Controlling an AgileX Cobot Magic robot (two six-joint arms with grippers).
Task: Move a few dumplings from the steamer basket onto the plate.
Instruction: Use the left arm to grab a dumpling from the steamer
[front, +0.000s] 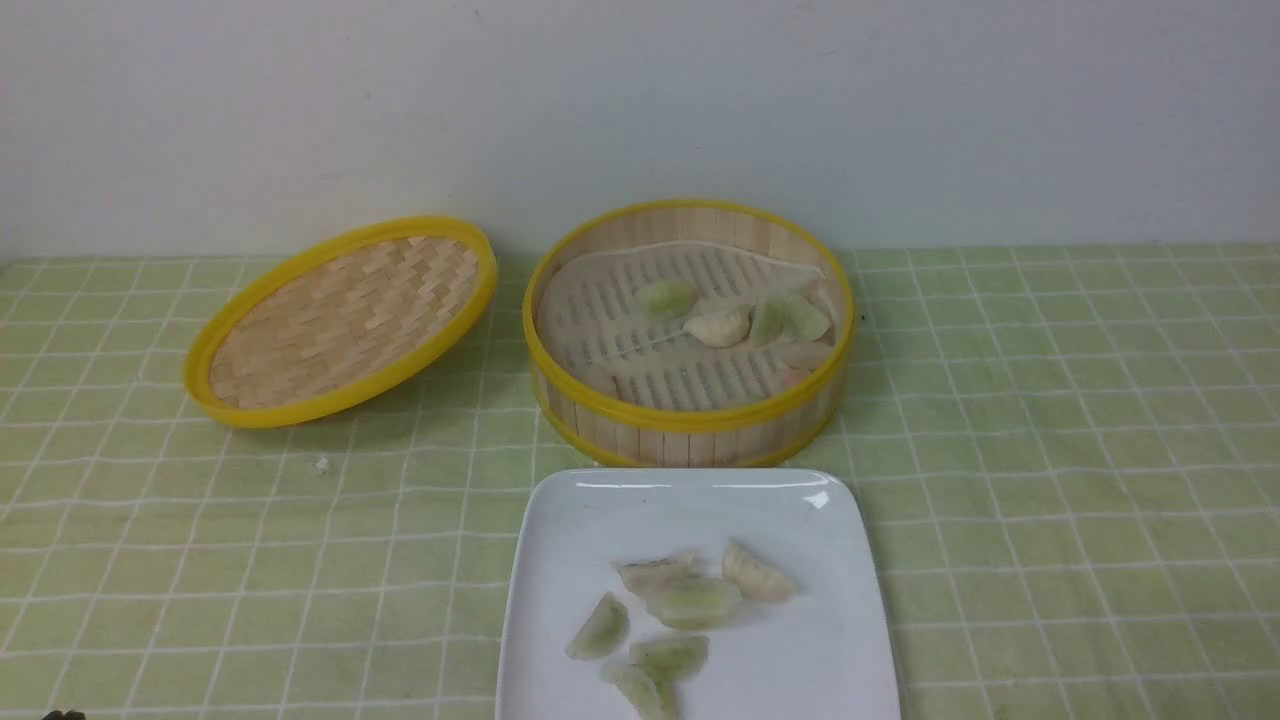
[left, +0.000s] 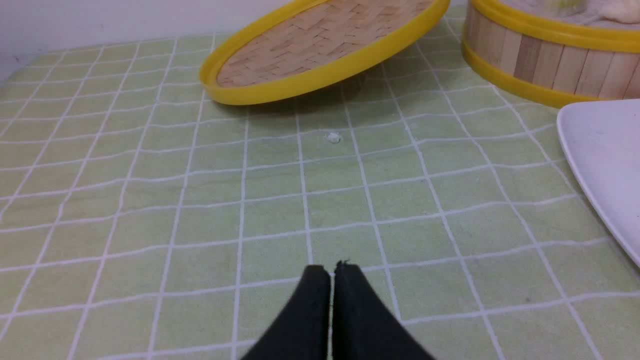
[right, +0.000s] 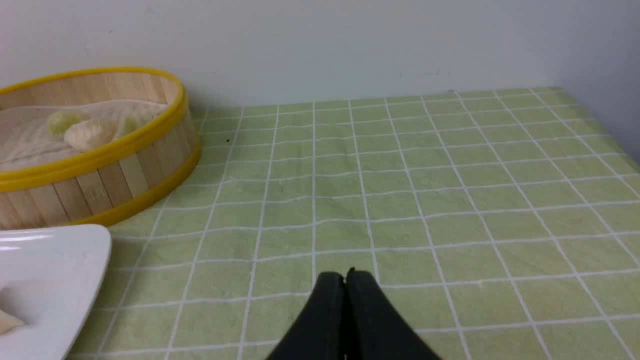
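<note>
The steamer basket (front: 690, 415) stands mid-table and holds several dumplings, among them a green one (front: 665, 297) and a cream one (front: 718, 326). In front of it lies the white plate (front: 700, 500) with several dumplings (front: 690, 603) on it. My left gripper (left: 332, 267) is shut and empty, low over the cloth to the left of the plate (left: 605, 155). My right gripper (right: 345, 275) is shut and empty too, over the cloth to the right of the plate (right: 45, 270) and the basket (right: 100, 185). Only the tip of the left gripper shows in the front view.
The woven yellow-rimmed lid (front: 340, 320) rests tilted to the left of the basket. A small white crumb (front: 322, 465) lies on the green checked cloth in front of it. A pale wall closes off the back of the table.
</note>
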